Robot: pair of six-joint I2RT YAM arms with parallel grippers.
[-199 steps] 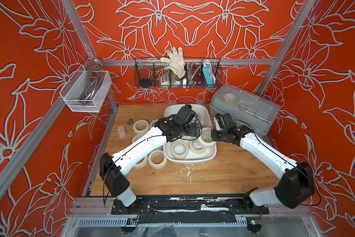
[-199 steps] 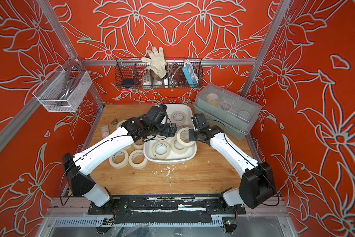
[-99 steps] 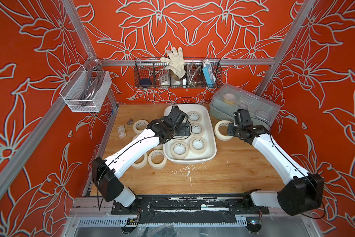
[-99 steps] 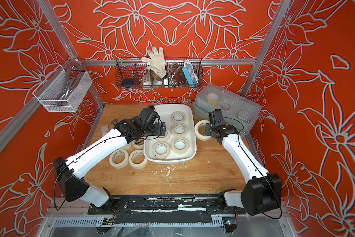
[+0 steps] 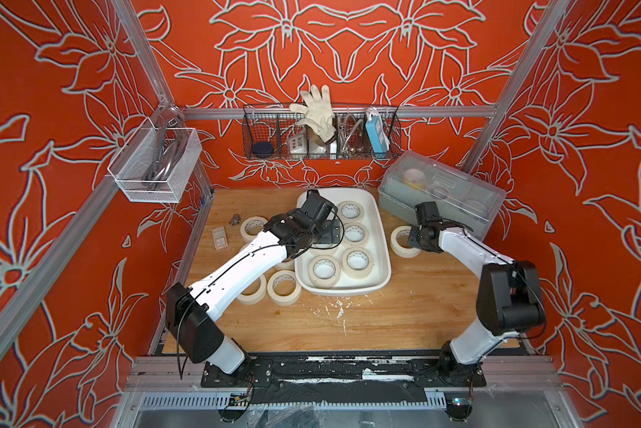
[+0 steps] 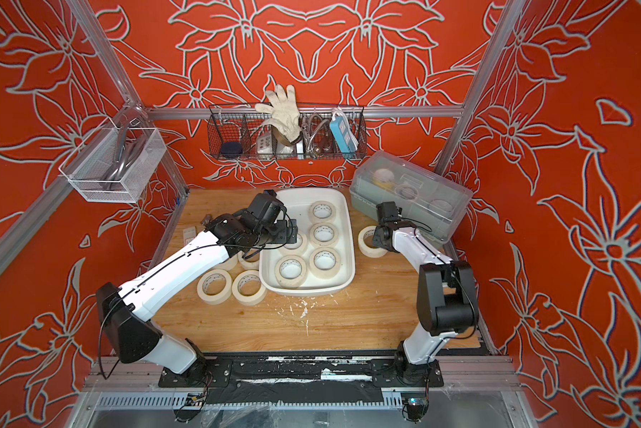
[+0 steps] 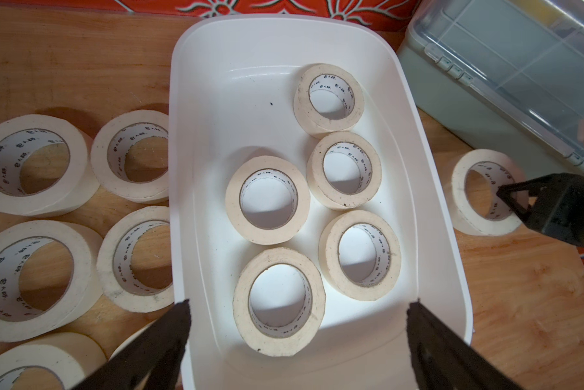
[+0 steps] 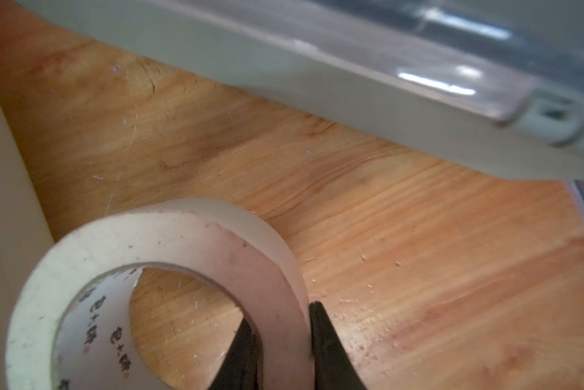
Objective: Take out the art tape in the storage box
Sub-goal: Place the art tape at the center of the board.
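Note:
The white storage box [image 5: 385,241] [image 6: 350,241] [image 7: 233,118] stands mid-table. Several cream art tape rolls [image 5: 356,261] [image 6: 324,234] [image 7: 267,199] lie flat in it. My left gripper [image 5: 330,233] [image 7: 298,305] hovers open over the box's left part, above one roll [image 7: 279,302]. My right gripper [image 5: 413,237] [image 8: 280,314] is shut on the wall of another art tape roll [image 5: 404,242] [image 6: 369,242] [image 8: 182,236], one finger inside its core. That roll is outside the box, low over the wooden table to its right. I cannot tell whether it touches the table.
Several more rolls [image 5: 284,287] [image 7: 30,169] lie on the table left of the box. A grey-green box with a clear lid [image 5: 441,196] stands at the back right, close to the held roll. A wire basket [image 5: 321,133] and a mesh basket [image 5: 156,163] hang on the walls.
My right gripper carried its roll from the box's right edge out to the right and down beside the lidded box. My left gripper shifted slightly left over the box, staying open.

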